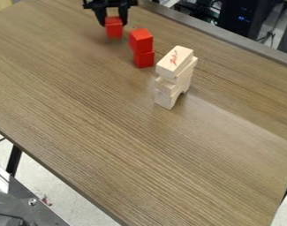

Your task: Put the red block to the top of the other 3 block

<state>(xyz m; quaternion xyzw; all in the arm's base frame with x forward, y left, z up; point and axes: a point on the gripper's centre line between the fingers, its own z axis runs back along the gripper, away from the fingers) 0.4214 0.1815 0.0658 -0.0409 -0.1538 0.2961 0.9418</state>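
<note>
Jaws snug around the red block (115,28); I judge grasp achieved. Carry and placement, probably atop the wooden stack (176,79), remain.

Black pincer (113,24) at view's top edge, left of centre, hanging downward, fingers clamped with tips apart

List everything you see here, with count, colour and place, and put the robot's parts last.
Cube-shaped block: one, red, between the end effector's fingers
Stacked cube-shaped blocks: two, red, one atop the other, beside the wooden stack
Wooden block stack: one, pale tan, red marking on top; exact block count unclear
Wood-grain tabletop: one, brown, beneath the blocks
Table leg: one, black, lower left
Equipment tower: one, black with blue lights, behind the table
Two-finger end effector: one, black, top edge
</note>
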